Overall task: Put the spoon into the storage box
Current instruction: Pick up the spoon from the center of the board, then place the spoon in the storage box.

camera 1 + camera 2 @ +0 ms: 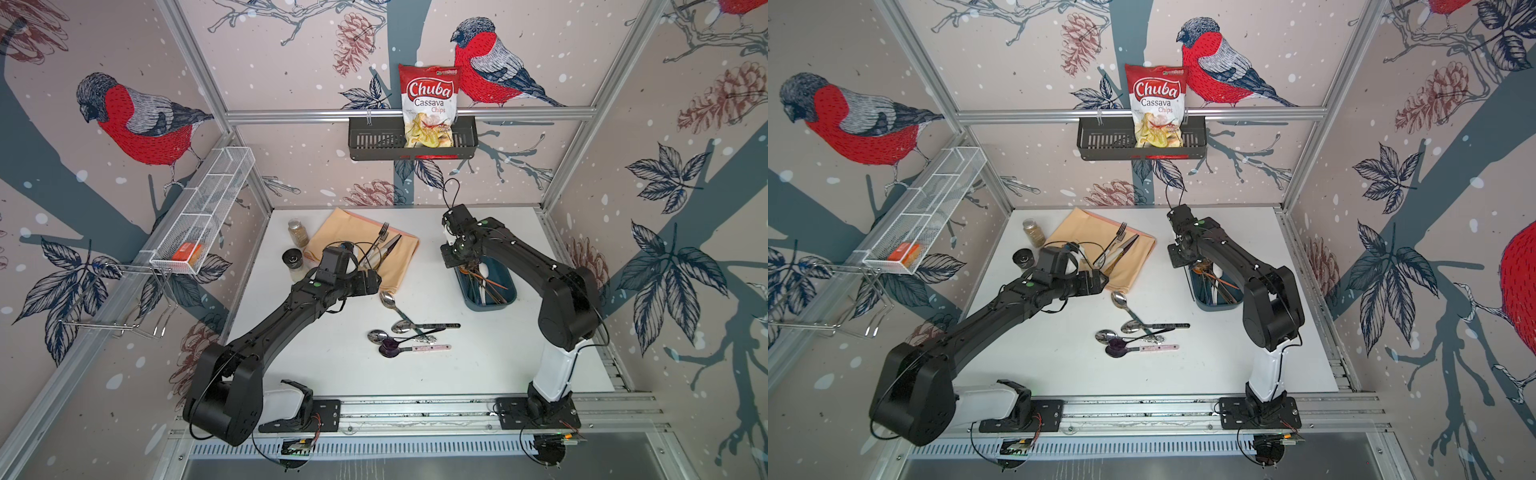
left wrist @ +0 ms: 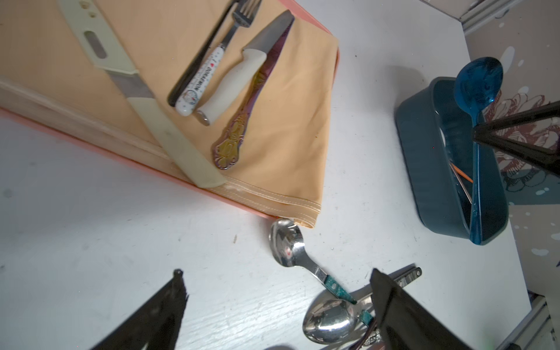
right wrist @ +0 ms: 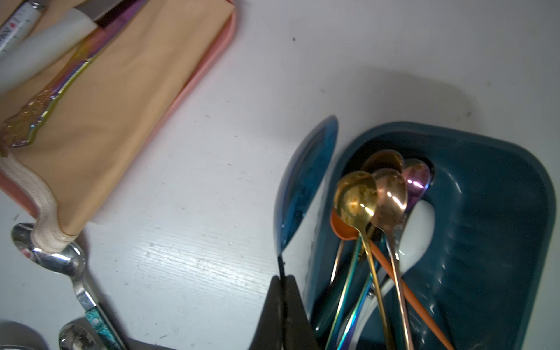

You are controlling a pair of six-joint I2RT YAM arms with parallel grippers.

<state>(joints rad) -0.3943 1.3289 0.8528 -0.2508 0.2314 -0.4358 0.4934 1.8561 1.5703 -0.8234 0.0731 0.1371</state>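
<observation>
Blue translucent spoon (image 3: 306,181) clamped in right claw (image 3: 283,281); beside storage box (image 3: 515,181) wall.

Chips bag (image 1: 430,104) in black wall basket (image 1: 374,142), fork (image 2: 212,65) on orange cloth (image 1: 345,232), spice jar (image 1: 298,233) beside it

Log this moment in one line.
right gripper: shut on blue spoon, at storage box | left gripper: open, near loose spoons | spoon not yet released

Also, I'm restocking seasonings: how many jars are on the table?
2. A spice jar stands by the cloth's left edge; a black-lidded jar stands just nearer the robot.
</observation>
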